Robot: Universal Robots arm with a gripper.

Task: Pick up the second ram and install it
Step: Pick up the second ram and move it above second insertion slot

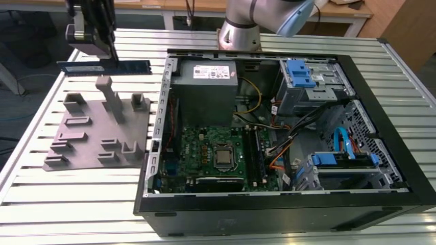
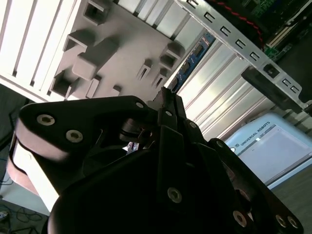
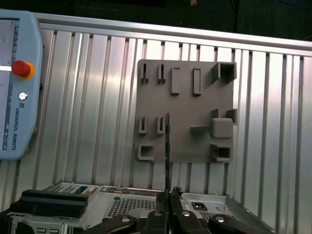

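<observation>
Above the grey moulded plastic tray [image 1: 87,139], the black tool [image 1: 101,57] clamps the thin, dark blue-green second ram [image 1: 129,67], held level, clear of its upright posts [image 1: 110,99].

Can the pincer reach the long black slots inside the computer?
Probably yes: the computer lies open on top and nothing covers the slots, though cables run close by. The pincer holds the memory stick.

My gripper [image 1: 107,59] hangs with fingers pointing straight down, jaws pinched shut on the upper edge of the second ram [image 1: 130,67]. My arm's base joint [image 1: 239,31] stands well apart from the jaws.
</observation>
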